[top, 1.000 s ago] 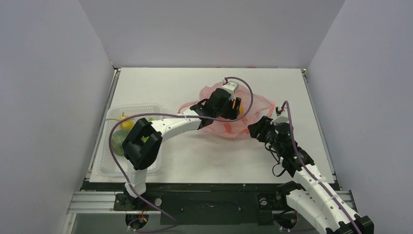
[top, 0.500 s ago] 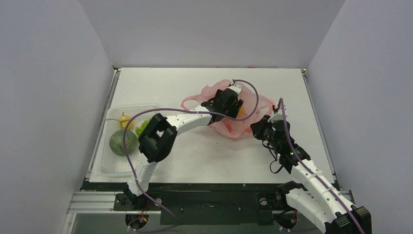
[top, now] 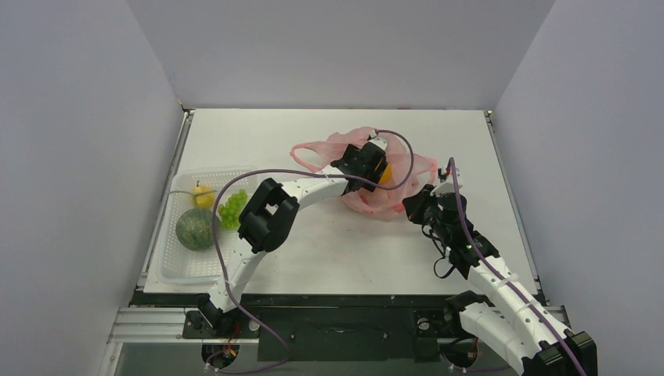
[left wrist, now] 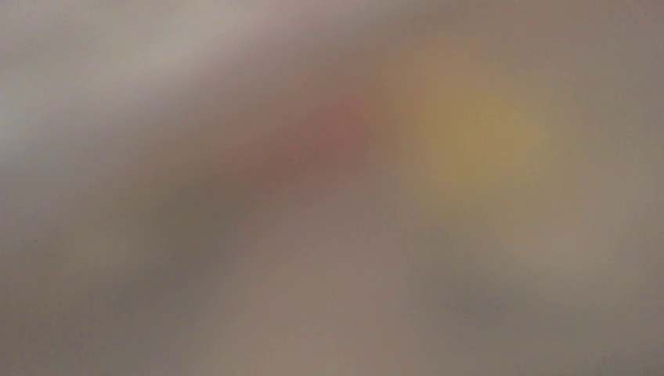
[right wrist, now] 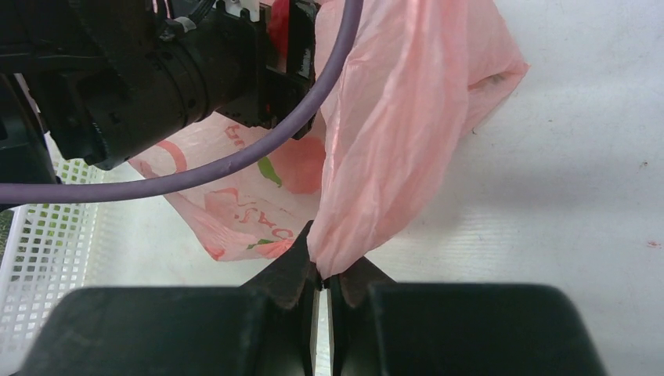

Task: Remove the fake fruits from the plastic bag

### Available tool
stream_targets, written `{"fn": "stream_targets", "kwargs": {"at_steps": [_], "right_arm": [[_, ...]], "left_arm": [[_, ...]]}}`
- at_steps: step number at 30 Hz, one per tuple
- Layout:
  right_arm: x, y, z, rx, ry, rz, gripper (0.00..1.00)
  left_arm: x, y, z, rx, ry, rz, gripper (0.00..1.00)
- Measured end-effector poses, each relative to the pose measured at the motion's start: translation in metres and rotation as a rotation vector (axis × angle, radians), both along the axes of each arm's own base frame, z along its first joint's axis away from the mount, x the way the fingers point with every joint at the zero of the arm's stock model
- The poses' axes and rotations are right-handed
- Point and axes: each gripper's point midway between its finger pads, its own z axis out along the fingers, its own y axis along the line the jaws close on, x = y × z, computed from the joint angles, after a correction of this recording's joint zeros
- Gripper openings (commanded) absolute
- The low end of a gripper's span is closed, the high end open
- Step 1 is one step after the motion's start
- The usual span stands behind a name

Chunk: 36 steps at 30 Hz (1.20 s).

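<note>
The glossy yellow plastic fruit (top: pixel 385 174) lies inside the thin, crinkly pink plastic bag (top: pixel 376 205), upper centre. It is probably light, hard and slippery, so take it across its middle. The left gripper (top: pixel 374 168) reaches inside, and its jaws are open. The right gripper (right wrist: pixel 321 276) is clamped on the limp film.

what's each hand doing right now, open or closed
left hand: inside the plastic bag mouth, open
right hand: closed, pinching the plastic bag's edge
</note>
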Motion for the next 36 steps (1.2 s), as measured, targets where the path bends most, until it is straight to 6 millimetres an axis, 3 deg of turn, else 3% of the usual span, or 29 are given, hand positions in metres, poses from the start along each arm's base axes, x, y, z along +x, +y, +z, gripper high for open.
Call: {"fn": "stream_targets", "kwargs": {"at_steps": [5, 18, 22, 25, 26, 30, 32, 36], "right_arm": [[0.000, 0.000, 0.000, -0.001, -0.002, 0.001, 0.00], [-0.001, 0.001, 0.003, 0.004, -0.007, 0.011, 0.00], [-0.001, 0.001, 0.003, 0.004, -0.008, 0.011, 0.00], [-0.001, 0.001, 0.003, 0.005, -0.008, 0.011, 0.00], [-0.001, 0.001, 0.003, 0.005, -0.009, 0.011, 0.00], [-0.002, 0.001, 0.004, 0.007, -0.013, 0.011, 0.00], [-0.002, 0.001, 0.005, 0.007, -0.014, 0.010, 0.00], [-0.001, 0.001, 0.004, 0.006, -0.013, 0.010, 0.00]], "left_arm": [[0.003, 0.004, -0.005, 0.023, -0.002, 0.010, 0.77], [0.026, -0.018, 0.024, -0.089, -0.126, 0.005, 0.75], [0.037, -0.031, 0.037, -0.125, -0.159, -0.002, 0.54], [0.038, -0.034, 0.037, -0.130, -0.159, -0.012, 0.41], [0.038, -0.035, 0.036, -0.132, -0.154, -0.017, 0.31], [0.039, -0.042, 0.041, -0.161, -0.164, -0.042, 0.05], [0.038, -0.045, 0.044, -0.170, -0.166, -0.055, 0.00], [0.026, -0.041, 0.045, -0.170, -0.136, -0.086, 0.00]]}}
